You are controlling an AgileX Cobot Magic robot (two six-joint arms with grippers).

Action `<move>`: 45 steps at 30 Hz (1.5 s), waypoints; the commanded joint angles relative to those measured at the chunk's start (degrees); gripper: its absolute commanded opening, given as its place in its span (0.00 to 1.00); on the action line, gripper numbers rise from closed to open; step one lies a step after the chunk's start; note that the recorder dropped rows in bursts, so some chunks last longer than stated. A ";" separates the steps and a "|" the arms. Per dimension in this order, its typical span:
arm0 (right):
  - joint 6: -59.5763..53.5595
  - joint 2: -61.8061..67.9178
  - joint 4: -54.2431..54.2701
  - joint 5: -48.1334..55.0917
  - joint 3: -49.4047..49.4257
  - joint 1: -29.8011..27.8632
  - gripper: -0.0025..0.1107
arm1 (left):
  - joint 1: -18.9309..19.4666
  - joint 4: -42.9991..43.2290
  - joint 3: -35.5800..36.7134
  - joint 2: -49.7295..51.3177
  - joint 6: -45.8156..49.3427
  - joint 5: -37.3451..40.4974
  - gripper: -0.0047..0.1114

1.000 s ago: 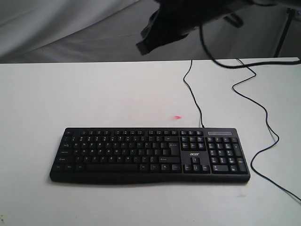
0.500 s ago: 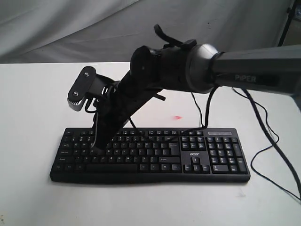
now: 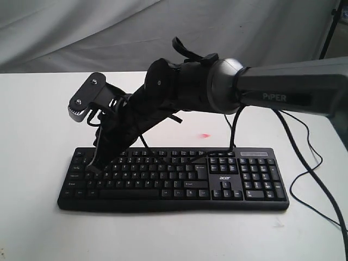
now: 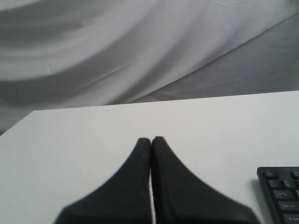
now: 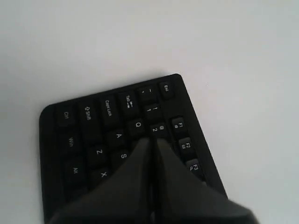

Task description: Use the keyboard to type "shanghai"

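The exterior camera stands off the keyboard's (image 3: 173, 176) space-bar side. It is raised and faces down and across the keyboard toward the grey cloth backdrop (image 3: 81, 32), with the whole keyboard in frame at middling range. The right wrist camera hangs close over the keyboard's Esc end, looking steeply down along the right gripper (image 5: 153, 141), so the key legends read sideways. The left wrist camera sits beyond that same end and looks shallowly across the white table (image 4: 70, 140) toward the backdrop. All three views catch the Esc corner.

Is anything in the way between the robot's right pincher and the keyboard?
No, nothing I can see. The right gripper is shut, and its tip is a little above the keyboard, by the left-end keys near Q.
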 commanded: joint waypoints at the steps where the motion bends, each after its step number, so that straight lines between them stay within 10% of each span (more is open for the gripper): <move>1: -0.34 0.58 1.45 -1.52 -0.31 0.16 0.02 | -0.22 -0.03 0.29 0.18 -0.16 -0.17 0.05; 12: -31.35 2.14 20.43 3.94 1.01 -0.06 0.02 | -0.22 -0.03 0.29 0.18 -0.16 -0.17 0.05; 45: -37.72 8.73 27.32 -0.82 1.01 -0.71 0.02 | -0.22 -0.03 0.29 0.18 -0.16 -0.17 0.05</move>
